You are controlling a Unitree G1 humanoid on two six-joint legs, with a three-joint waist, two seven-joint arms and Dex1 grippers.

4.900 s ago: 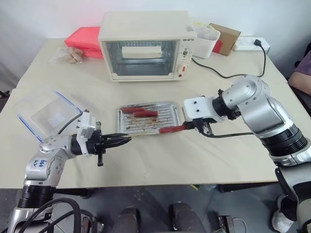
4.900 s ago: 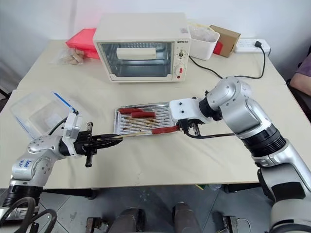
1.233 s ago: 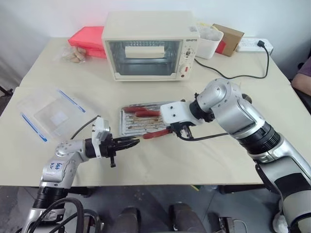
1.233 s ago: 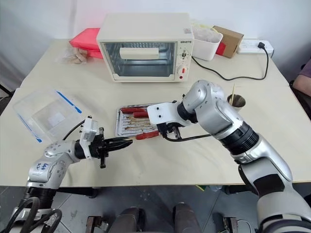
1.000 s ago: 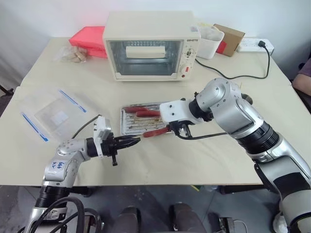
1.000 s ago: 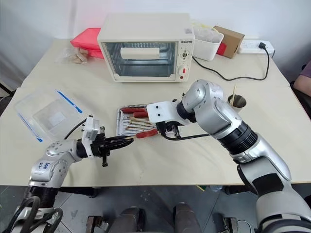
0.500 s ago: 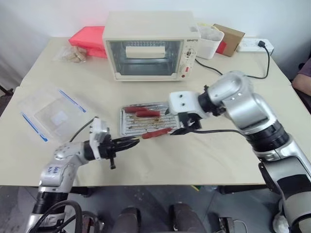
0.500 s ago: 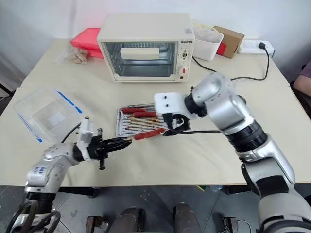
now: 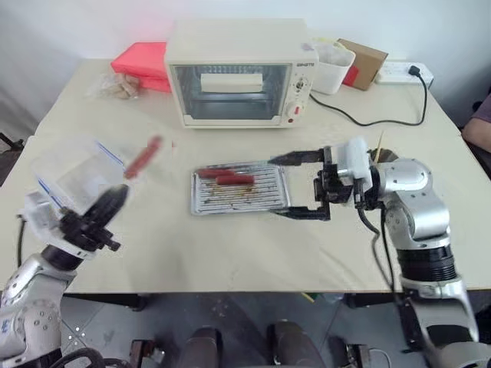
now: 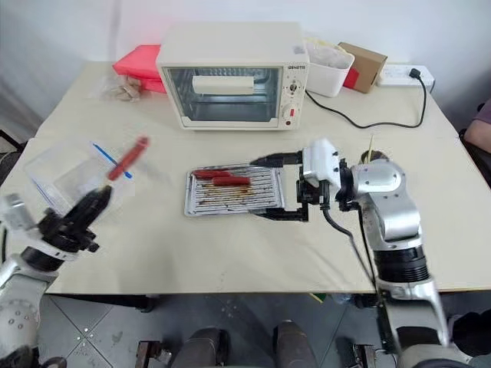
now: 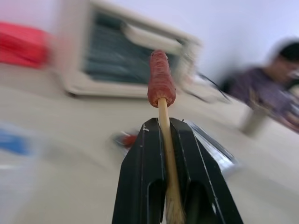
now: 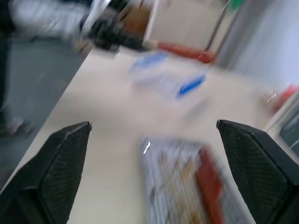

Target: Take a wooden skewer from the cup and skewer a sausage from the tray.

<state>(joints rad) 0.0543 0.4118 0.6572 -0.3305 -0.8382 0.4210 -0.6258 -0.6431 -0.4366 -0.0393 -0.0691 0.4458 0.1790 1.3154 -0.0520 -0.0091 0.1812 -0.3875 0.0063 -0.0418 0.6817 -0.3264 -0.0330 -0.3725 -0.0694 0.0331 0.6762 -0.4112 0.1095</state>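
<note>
Left wrist view giving the closest look: black two-fingered left gripper (image 11: 168, 140) clamped together on the thin pale tan wooden skewer (image 11: 166, 154), with a short glossy red-brown sausage (image 11: 161, 79) impaled on its tip. Head views showing the same pair only as a smear, the sausage (image 9: 143, 157) hanging in the air above the clear plastic box with blue clips (image 9: 73, 172) at the left of the pale wooden table (image 9: 253, 253), the left gripper (image 9: 103, 207) angling up and away from the near left edge.

Right gripper (image 10: 280, 188) reaching leftward and level from the right, its two black fingers (image 10: 275, 159) spread wide apart and holding nothing, one over the far right corner of the shiny silver rectangular metal tray (image 10: 192, 205), the other over its near right corner. Right wrist view looking between those spread fingers (image 12: 56, 158) onto the tray and, blurred, what are probably two more sausages in it; head views confirming two lying along the tray's far edge.

Small tan-grey cup (image 9: 386, 156) standing right of the tray, mostly hidden behind the right arm, one stick rising from it. Cream toaster oven (image 9: 239, 73) sitting far centre. Open tabletop lying near the tray and between the two arms.
</note>
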